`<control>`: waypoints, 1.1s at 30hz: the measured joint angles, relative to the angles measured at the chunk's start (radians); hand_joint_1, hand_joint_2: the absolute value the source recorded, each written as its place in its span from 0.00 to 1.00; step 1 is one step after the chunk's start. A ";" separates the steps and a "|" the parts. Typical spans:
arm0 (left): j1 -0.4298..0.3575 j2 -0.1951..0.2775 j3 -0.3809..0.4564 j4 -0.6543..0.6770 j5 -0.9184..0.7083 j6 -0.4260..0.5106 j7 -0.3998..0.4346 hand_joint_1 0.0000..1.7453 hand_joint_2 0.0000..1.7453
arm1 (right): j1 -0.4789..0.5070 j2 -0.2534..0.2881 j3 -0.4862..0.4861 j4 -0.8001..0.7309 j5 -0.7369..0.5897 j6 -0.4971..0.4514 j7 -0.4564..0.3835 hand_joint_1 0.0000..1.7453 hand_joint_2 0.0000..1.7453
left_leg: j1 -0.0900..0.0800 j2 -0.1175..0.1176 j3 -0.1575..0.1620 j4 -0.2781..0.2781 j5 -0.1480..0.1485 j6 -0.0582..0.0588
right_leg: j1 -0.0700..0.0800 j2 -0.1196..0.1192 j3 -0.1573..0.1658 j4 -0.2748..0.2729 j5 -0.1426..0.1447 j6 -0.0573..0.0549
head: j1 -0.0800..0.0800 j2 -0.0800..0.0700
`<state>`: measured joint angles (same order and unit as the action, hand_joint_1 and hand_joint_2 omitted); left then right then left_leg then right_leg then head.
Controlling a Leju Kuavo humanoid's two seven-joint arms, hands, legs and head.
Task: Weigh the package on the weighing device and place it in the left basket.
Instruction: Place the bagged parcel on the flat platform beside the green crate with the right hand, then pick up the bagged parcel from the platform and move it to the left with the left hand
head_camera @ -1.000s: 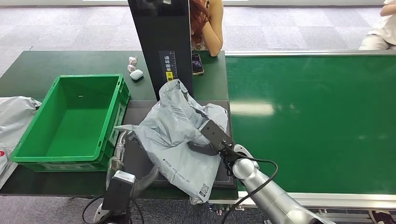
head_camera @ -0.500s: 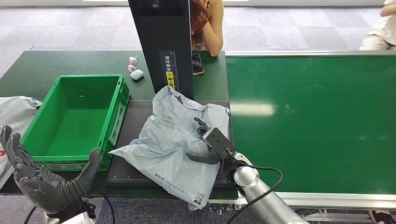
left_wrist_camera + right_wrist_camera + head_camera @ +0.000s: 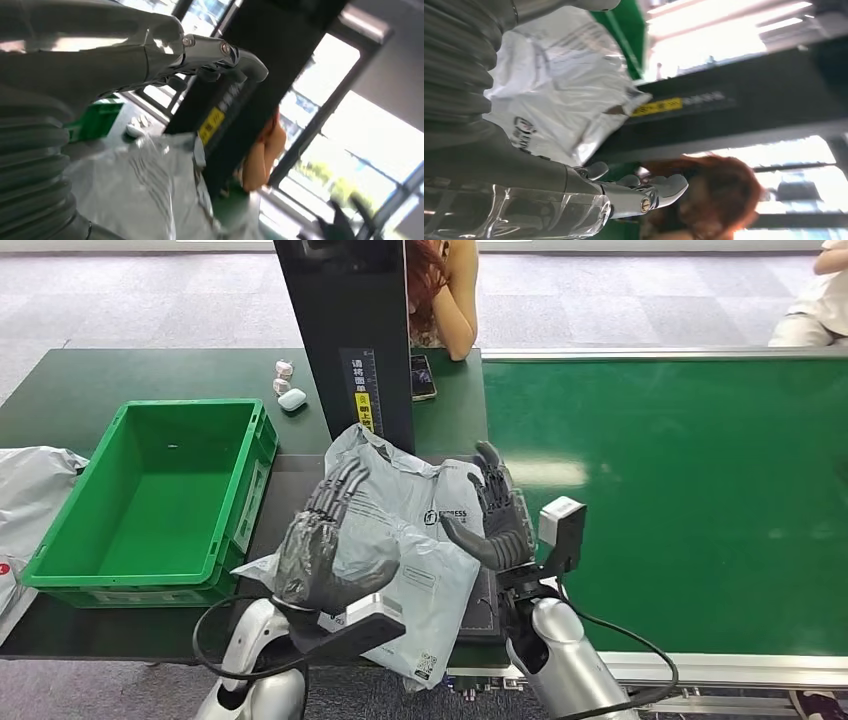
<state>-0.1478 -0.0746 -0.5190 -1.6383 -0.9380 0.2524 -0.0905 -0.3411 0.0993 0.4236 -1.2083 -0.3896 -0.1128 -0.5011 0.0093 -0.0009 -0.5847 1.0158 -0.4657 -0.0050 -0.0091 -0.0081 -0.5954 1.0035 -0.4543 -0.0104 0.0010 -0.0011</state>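
Observation:
The grey plastic package (image 3: 415,530) lies crumpled on the black platform (image 3: 293,478) of the weighing device, against its tall black column (image 3: 345,330). My left hand (image 3: 325,540) is raised at the package's left side, fingers spread and pointing up, holding nothing. At the package's right edge my right hand (image 3: 497,515) also stands upright with fingers apart and empty. The green basket (image 3: 60,530) stands left of the platform. The left wrist view shows the package (image 3: 145,195) and the column (image 3: 225,115). In the right wrist view the package (image 3: 564,100) lies left of the column (image 3: 734,100).
A wide green conveyor belt (image 3: 680,500) runs on the right. Another grey bag (image 3: 30,490) lies left of the basket. An earbud case (image 3: 292,399) and a phone (image 3: 422,377) sit behind the platform. A person (image 3: 440,290) leans on the table behind the column.
My right hand let go of the package and turned upright at its right edge. My left hand rose from the lower left to the package's left side. The package settled flatter.

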 joint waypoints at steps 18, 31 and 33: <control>-0.196 0.026 -0.312 0.428 -0.080 -0.253 0.003 0.00 1.00 | 0.222 0.033 -0.149 -0.508 -0.119 0.017 -0.044 0.00 1.00 | 0.000 0.001 -0.001 -0.001 0.000 0.000 | 0.000 0.001 -0.002 0.000 0.000 0.000 | 0.000 0.000; -0.289 0.024 -0.419 0.577 -0.078 -0.261 -0.029 0.97 1.00 | 0.274 0.035 -0.149 -0.679 -0.149 0.092 -0.044 0.00 1.00 | 0.000 0.001 0.000 -0.001 0.000 0.000 | 0.000 0.001 0.000 0.000 0.000 0.000 | 0.000 0.000; -0.292 0.026 -0.423 0.577 -0.076 -0.259 -0.032 1.00 1.00 | 0.275 0.035 -0.149 -0.679 -0.156 0.098 -0.044 0.00 1.00 | 0.000 0.001 0.000 -0.001 0.001 0.000 | 0.000 0.001 0.000 0.000 0.000 0.000 | 0.000 0.000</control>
<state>-0.4402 -0.0484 -0.9421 -1.0613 -1.0144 -0.0068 -0.1222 -0.0660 0.1347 0.2747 -1.8869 -0.5453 -0.0152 -0.5447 0.0095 0.0001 -0.5846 1.0150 -0.4651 -0.0048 -0.0089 -0.0074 -0.5950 1.0036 -0.4539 -0.0108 0.0010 -0.0011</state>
